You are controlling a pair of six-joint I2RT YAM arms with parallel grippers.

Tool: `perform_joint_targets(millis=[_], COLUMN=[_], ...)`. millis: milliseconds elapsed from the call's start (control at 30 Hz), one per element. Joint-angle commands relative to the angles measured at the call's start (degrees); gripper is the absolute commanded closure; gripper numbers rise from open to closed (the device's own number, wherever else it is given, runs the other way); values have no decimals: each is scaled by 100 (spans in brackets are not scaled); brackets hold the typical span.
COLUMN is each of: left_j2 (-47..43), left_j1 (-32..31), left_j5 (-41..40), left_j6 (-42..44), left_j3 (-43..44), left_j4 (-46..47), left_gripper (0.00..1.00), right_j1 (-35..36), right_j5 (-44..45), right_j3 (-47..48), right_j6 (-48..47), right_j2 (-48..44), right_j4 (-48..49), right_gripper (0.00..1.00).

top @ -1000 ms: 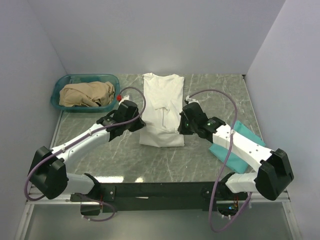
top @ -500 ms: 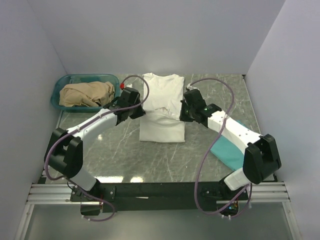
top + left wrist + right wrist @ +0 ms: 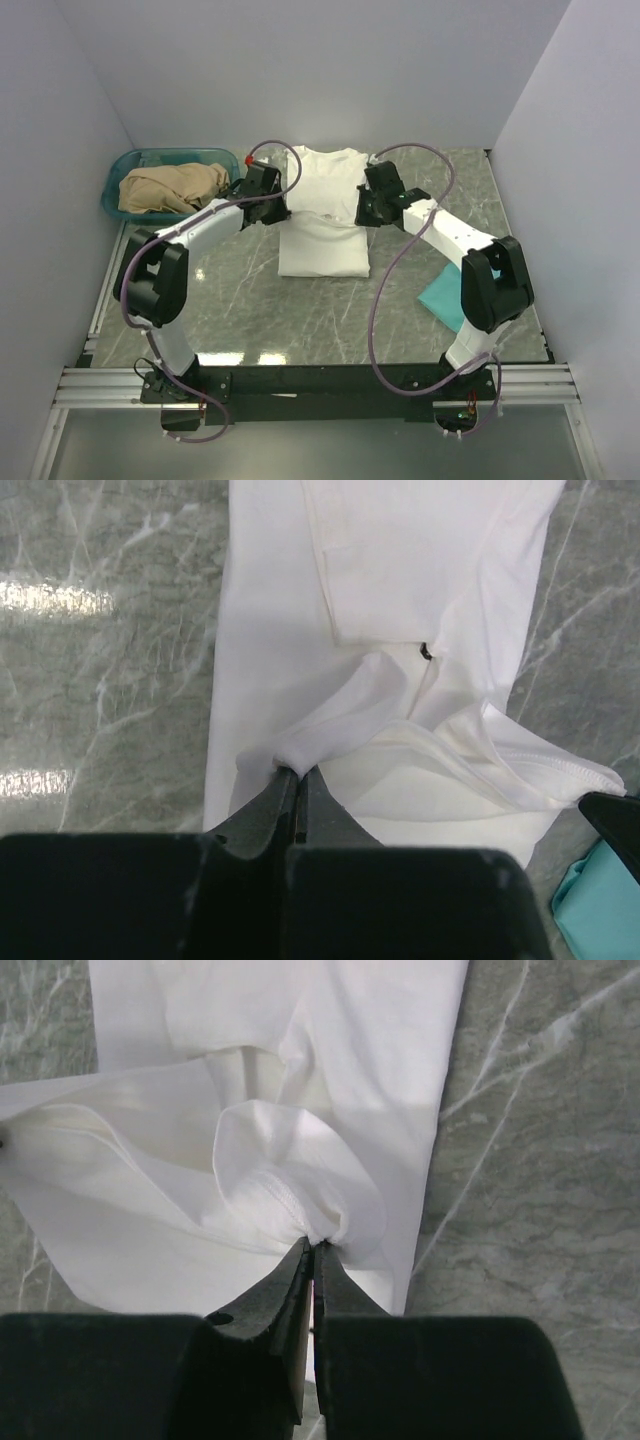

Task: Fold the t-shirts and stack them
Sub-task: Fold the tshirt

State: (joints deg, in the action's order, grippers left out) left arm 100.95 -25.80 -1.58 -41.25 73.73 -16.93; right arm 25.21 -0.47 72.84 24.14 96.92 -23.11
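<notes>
White shirt (image 3: 322,255) folded narrow, near edge lifted | left claw (image 3: 298,772), right claw (image 3: 312,1245) each pinching its cloth | count: one white shirt, one teal shirt (image 3: 438,297)

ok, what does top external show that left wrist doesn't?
Only top external: the basket holding beige cloth, at the table's far left. Only left wrist: the left fingers shut on a pinched fold of the white t-shirt, and its small black mark. Both: the white t-shirt, the teal t-shirt and the marble table.
</notes>
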Motion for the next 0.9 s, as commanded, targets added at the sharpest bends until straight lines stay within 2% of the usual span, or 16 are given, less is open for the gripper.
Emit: perform_joint_targets(millis=[0, 267, 400, 467, 500, 533, 567, 600, 633, 667, 700, 733, 767, 867], left_j2=[197, 715, 1119, 1286, 1305, 1305, 1244, 1200, 1130, 964, 840, 717, 437, -151], left_j1=[84, 189, 295, 313, 313, 321, 321, 321, 321, 321, 313, 313, 313, 269], left_j5=[184, 176, 482, 527, 571, 606, 615, 607, 589, 554, 528, 545, 571, 835], left_j6=[232, 276, 390, 451, 460, 487, 504, 513, 513, 504, 487, 461, 417, 250], left_j3=[369, 633, 966, 1160, 1187, 1187, 1187, 1178, 1117, 1065, 986, 785, 670, 81], left_j4=[234, 286, 217, 155, 146, 163, 164, 137, 146, 146, 207, 260, 304, 558], left_gripper=[99, 97, 94, 85, 77, 53, 44, 39, 28, 22, 17, 6, 1, 1], right_j1=[-78, -245, -376, -412, -447, -456, -464, -473, -473, -482, -473, -473, -465, -429], right_j5=[-111, -199, -173, -138, -129, -103, -24, 3, 12, 3, -23, -49, -76, -347], right_j3=[397, 688, 898, 1065, 1161, 1223, 1285, 1373, 1382, 1373, 1339, 1208, 1119, 593], right_j6=[-120, -59, 12, 20, 29, 29, 64, 73, 65, 56, 56, 47, 56, 91], right_j2=[195, 827, 1170, 1258, 1328, 1355, 1373, 1364, 1321, 1259, 1076, 952, 829, 249], right_j4=[176, 298, 281, 237, 211, 167, 36, -17, -70, -70, -53, -35, -9, 148], right_gripper=[93, 92, 89, 84, 82, 72, 53, 44, 33, 18, 14, 13, 11, 11])
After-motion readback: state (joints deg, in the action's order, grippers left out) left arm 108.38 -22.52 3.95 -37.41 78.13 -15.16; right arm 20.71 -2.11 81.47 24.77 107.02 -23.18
